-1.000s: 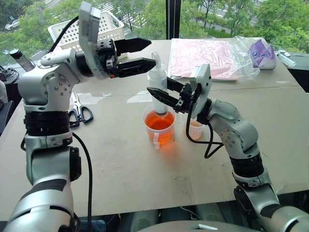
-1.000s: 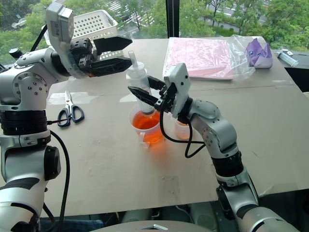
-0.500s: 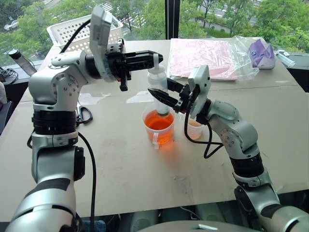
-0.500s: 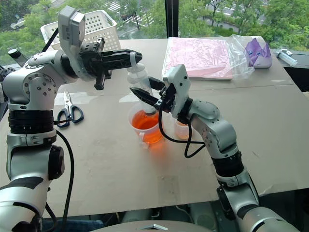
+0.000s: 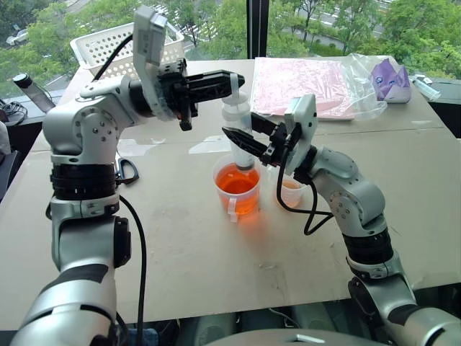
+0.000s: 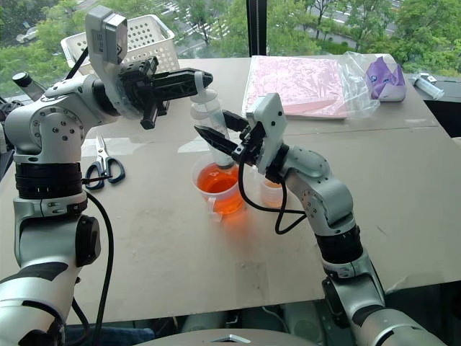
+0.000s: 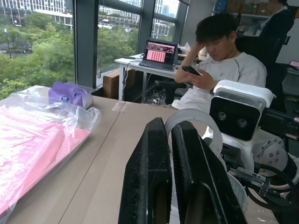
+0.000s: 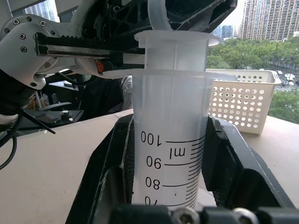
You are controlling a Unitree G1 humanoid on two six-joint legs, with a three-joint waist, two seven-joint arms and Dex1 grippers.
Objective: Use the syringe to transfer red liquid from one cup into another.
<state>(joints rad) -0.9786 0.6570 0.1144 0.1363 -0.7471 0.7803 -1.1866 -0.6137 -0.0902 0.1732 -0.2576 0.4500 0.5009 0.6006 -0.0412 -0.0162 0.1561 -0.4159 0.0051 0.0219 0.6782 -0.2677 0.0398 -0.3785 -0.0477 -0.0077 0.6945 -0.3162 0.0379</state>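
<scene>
Syringe [image 6: 209,119] draw-up: hands engaged.
Right hand [image 6: 225,135] clamps the rigid, slippery barrel; left hand [image 6: 193,80] pinches the plunger top. Pull straight, over the handled cup [image 6: 216,186].

From the head we look forward and down over the table [image 5: 180,238], both arms reaching in from below, trees behind the window at the top. Our two eye views sit side by side and share nearly the whole scene, slightly offset: basket [image 6: 148,32], scissors [image 6: 101,167], pink bag [image 5: 302,83]. Our left wrist view looks level along its black fingers [image 7: 145,186], across the tabletop into the room, catching the same pink bag and a seated person [image 7: 224,60]. Our right wrist view sits very close to the syringe [image 8: 170,149], facing back toward the basket and window.
</scene>
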